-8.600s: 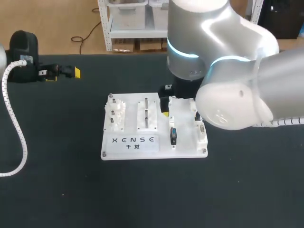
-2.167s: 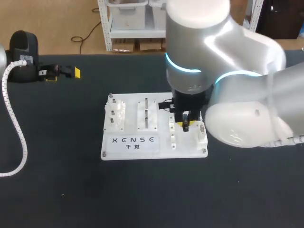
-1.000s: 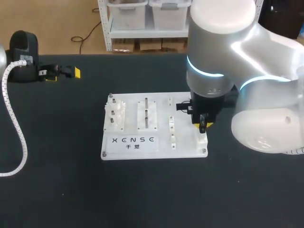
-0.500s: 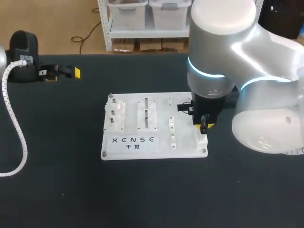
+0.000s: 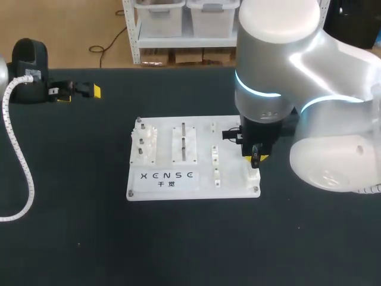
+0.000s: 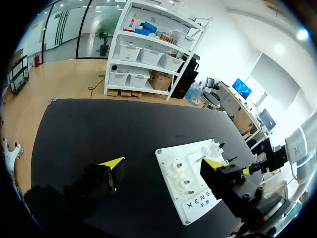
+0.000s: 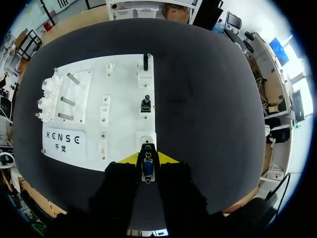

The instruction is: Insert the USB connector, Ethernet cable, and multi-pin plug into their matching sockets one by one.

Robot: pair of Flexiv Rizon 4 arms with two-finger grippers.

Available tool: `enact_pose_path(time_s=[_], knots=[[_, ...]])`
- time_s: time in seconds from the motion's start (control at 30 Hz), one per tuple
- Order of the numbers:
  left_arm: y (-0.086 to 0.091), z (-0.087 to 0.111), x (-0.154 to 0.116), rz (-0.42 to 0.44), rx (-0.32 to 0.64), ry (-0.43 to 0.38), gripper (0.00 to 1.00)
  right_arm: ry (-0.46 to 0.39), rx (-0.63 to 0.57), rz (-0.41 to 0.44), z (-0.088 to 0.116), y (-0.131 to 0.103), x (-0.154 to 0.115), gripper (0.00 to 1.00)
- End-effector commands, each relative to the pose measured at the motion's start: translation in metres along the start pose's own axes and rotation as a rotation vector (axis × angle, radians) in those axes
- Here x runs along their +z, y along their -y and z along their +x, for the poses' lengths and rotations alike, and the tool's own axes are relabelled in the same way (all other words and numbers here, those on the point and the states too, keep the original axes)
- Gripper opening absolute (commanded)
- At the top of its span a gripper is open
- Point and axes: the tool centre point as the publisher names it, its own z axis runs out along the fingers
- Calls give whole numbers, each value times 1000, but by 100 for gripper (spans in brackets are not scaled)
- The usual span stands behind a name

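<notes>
One white board at mid-frame, two grippers, left gripper at upper left, right gripper at the board's right edge, one connector pinched between its fingers, two dark upright pieces on the board, far piece, near piece, one coiled white cable at left.

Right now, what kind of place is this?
Likely a robot-lab assembly bench: a white socket board on a black table, and the right gripper holding a connector over it.

The right arm comes in from the right and fills the frame's upper right, wrist pointing straight down. The right gripper clamps a multi-pin plug between its 2 fingers. The left gripper slants downward at upper left, its 2 fingers spread wide.
</notes>
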Motion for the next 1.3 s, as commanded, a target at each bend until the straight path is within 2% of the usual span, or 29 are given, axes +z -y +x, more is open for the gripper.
enact_pose_path(time_s=[0.03, 1.3], knots=[[0, 0, 0, 0, 0, 0, 100, 1, 0, 0, 0, 0, 3, 0], [0, 0, 0, 0, 0, 0, 100, -22, 16, 11, 0, 1, 11, 0]])
